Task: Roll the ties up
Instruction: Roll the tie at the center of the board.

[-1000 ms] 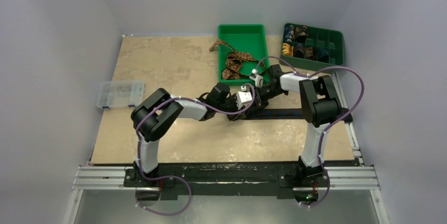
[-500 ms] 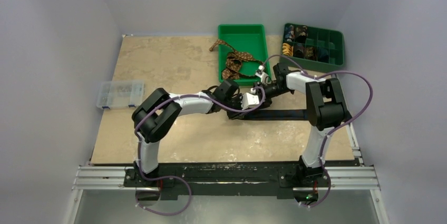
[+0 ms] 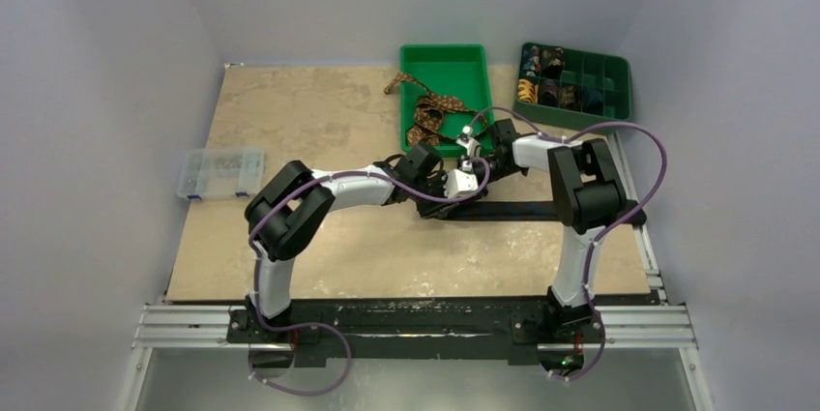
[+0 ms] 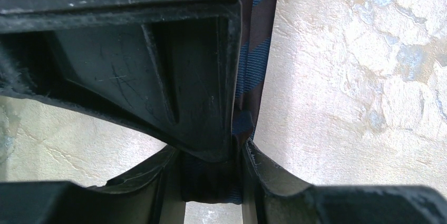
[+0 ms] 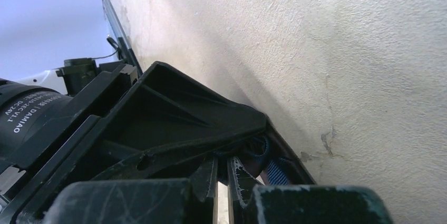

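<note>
**Gripping a long dark navy striped fabric necktie [image 4: 258, 34]**

The necktie is laid flat along the tan mottled table [image 3: 319, 111] and is pinched by the partly closed left gripper [image 4: 211, 176]. The right gripper [image 5: 221, 182] is shut just beside it, with fabric caught between its fingers. A brown patterned necktie [image 3: 430, 113] is draped over a bright green plastic tray [image 3: 445, 55].

Count: arms 2: left arm [image 3: 290, 210], right arm [image 3: 585, 189] | tools 2: left tool [image 4: 211, 182], right tool [image 5: 222, 182] | ties out of tray 2: navy tie [image 3: 527, 210], brown tie [image 3: 425, 113] | green bin [image 3: 460, 71] 1 | divided tray [image 3: 626, 92] 1, coils [image 3: 530, 92] inside too small to count | clear box [image 3: 220, 172] 1 | purple cables [image 3: 658, 153] 2
</note>
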